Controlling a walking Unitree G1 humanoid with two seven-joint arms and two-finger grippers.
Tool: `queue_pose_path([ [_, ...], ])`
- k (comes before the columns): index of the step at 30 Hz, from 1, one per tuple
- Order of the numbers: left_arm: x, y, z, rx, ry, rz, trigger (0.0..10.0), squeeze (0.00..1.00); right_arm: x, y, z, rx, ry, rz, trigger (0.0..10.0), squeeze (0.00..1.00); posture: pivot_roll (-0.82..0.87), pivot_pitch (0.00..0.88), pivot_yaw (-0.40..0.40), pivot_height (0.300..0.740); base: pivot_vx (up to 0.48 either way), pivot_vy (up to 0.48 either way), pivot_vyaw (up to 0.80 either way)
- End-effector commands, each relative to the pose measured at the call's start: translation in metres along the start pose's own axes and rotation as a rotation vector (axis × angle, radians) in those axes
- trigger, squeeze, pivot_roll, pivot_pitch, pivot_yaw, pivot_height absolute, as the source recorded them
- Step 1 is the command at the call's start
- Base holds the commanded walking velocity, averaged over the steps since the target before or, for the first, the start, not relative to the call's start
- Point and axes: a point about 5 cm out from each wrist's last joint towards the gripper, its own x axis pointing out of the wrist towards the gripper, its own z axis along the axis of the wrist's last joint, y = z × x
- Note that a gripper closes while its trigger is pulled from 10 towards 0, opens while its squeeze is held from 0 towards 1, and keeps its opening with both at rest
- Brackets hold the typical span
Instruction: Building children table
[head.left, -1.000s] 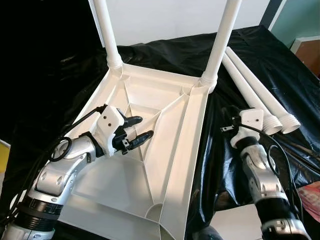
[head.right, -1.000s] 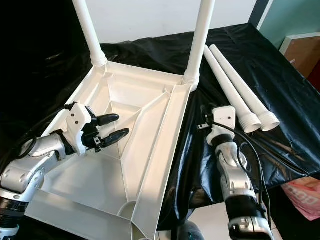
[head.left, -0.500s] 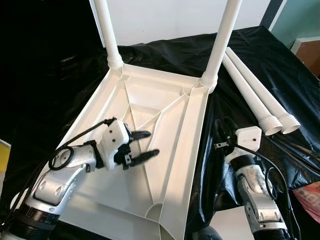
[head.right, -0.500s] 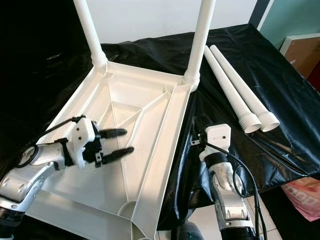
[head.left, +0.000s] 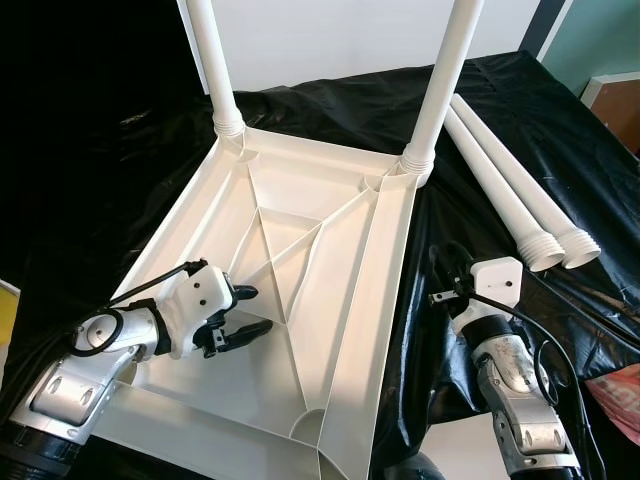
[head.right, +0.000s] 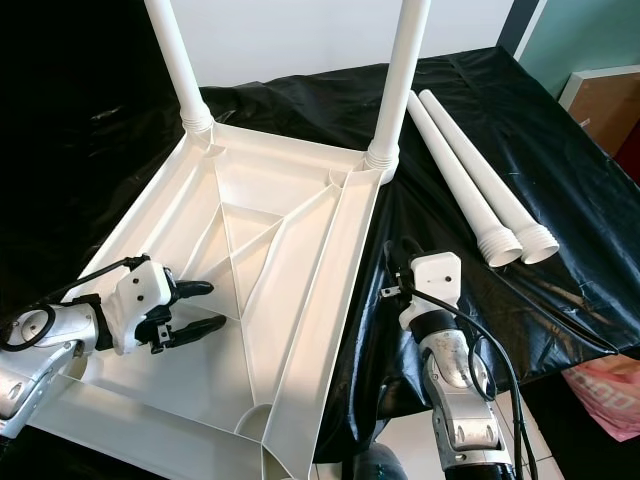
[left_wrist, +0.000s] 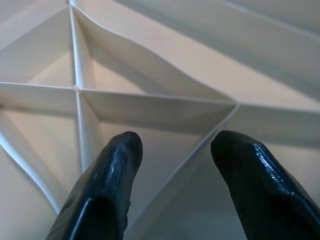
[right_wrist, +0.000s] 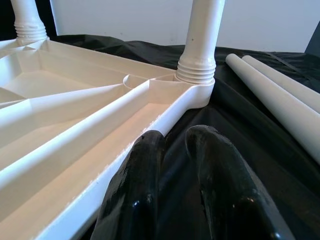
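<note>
Left gripper (head.left: 243, 313), fingers apart, hovers over tabletop (head.left: 330, 230); two legs (head.left: 432, 90) mounted, two loose legs (head.left: 510, 190).

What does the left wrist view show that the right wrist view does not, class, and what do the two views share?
Left wrist view: the ribs moulded into the underside of the upturned white table top, crossing and meeting at angles, with the left tool open above them.

Right wrist view: a screwed-in table leg standing in its corner socket, two loose legs lying on the black sheet, and the right tool nearly closed beside the table's edge.

Both: the white table top and a pair of black fingers.
</note>
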Motion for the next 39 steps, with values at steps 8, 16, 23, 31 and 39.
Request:
queue_pose_path([
  [8, 0.002, -0.003, -0.015, 0.033, 0.132, -0.037, 10.0, 0.00, 0.000, 0.001, 0.001, -0.004, 0.019, 0.014, 10.0, 0.00, 0.03, 0.152, -0.015, 0.740, 0.000, 0.000, 0.00],
  [16, 0.020, -0.005, -0.009, 0.047, 0.174, -0.106, 10.0, 0.00, 0.000, 0.002, 0.001, -0.004, 0.024, 0.009, 10.0, 0.00, 0.03, 0.153, -0.009, 0.740, 0.000, 0.000, 0.00],
  [23, 0.029, 0.009, -0.009, -0.049, 0.194, -0.079, 4.6, 0.00, 0.001, 0.003, 0.001, -0.007, 0.029, 0.006, 10.0, 0.00, 0.01, 0.154, 0.007, 0.740, 0.000, 0.000, 0.00],
  [31, 0.029, 0.026, -0.018, -0.176, 0.235, 0.062, 0.0, 0.00, -0.001, 0.001, 0.002, -0.010, 0.031, -0.017, 10.0, 0.00, 0.00, 0.151, 0.018, 0.740, 0.000, 0.000, 0.00],
  [39, 0.030, 0.036, -0.014, -0.235, 0.231, 0.168, 0.0, 0.00, 0.000, 0.003, 0.001, -0.006, 0.032, -0.013, 10.0, 0.00, 0.01, 0.146, 0.014, 0.740, 0.000, 0.000, 0.00],
])
